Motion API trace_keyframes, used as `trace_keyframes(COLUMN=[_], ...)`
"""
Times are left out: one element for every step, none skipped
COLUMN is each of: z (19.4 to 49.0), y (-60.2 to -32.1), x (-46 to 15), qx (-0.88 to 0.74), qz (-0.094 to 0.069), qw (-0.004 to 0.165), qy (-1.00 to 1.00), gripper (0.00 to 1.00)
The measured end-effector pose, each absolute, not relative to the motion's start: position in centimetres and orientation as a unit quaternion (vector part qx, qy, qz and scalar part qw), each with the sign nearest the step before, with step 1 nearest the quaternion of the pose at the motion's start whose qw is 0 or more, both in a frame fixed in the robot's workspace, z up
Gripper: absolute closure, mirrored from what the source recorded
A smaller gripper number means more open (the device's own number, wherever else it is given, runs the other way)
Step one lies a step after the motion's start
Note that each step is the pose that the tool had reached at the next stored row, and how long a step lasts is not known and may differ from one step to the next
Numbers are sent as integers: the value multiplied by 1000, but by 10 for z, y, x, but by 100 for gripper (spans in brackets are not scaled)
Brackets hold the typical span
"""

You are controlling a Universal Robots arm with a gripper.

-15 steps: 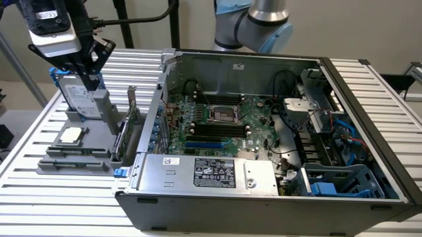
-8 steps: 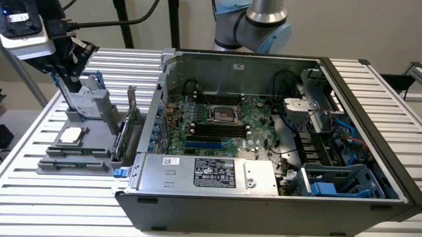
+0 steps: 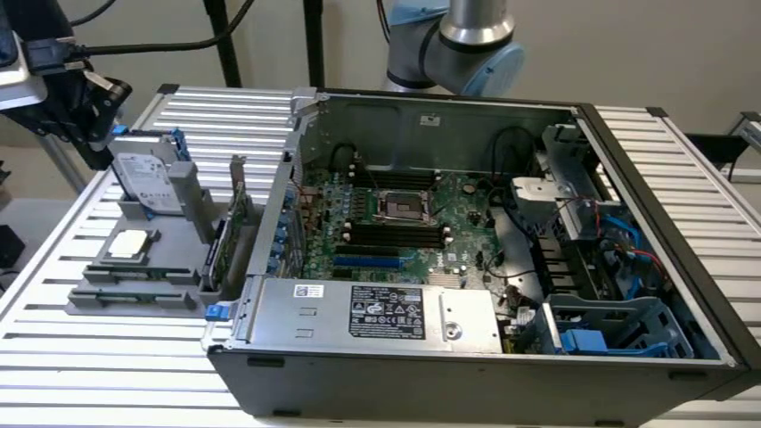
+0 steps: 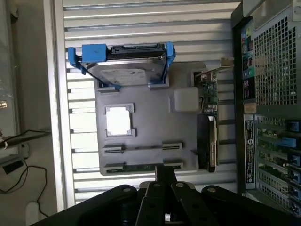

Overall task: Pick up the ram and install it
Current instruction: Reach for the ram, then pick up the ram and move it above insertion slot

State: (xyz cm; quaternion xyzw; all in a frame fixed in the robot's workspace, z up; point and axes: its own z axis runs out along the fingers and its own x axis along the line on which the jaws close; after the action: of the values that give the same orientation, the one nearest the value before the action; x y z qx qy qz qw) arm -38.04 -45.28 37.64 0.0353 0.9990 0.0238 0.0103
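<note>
Black two-fingered gripper (image 4: 164,173) hangs above the grey moulded parts tray (image 4: 150,127), fingers pressed together and gripping nothing. The ram (image 4: 136,167), a long narrow green circuit-board stick, lies in the tray's outermost slot (nearest the fingertips), beside the open dark computer case (image 3: 476,383).

The exterior view looks from high on the near side, tilted down across the open computer case (image 3: 476,383) on the slatted counter (image 3: 683,169), at middling range. The wrist view faces straight down from closer in, past the pincer (image 4: 164,173). Both views share the grey holder tray (image 3: 178,263) (image 4: 155,127), its hard drive (image 3: 149,178) (image 4: 124,75) and the case's side wall.
</note>
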Motion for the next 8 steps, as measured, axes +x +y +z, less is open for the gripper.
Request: trace_keyframes(z=[376,376,376,376,376,376,376,376], y=[-453,-453,-453,-453,-453,-453,-453,-453], x=[-385,-389,-393,-393,-393,-393,-393,-393], qx=[35,35,35,35,35,35,35,35], qz=[24,24,24,23,23,23,23,23], qw=[10,10,10,10,10,10,10,10], qy=[999,999,999,999,999,999,999,999], gripper=[89,89,89,89,89,89,89,89])
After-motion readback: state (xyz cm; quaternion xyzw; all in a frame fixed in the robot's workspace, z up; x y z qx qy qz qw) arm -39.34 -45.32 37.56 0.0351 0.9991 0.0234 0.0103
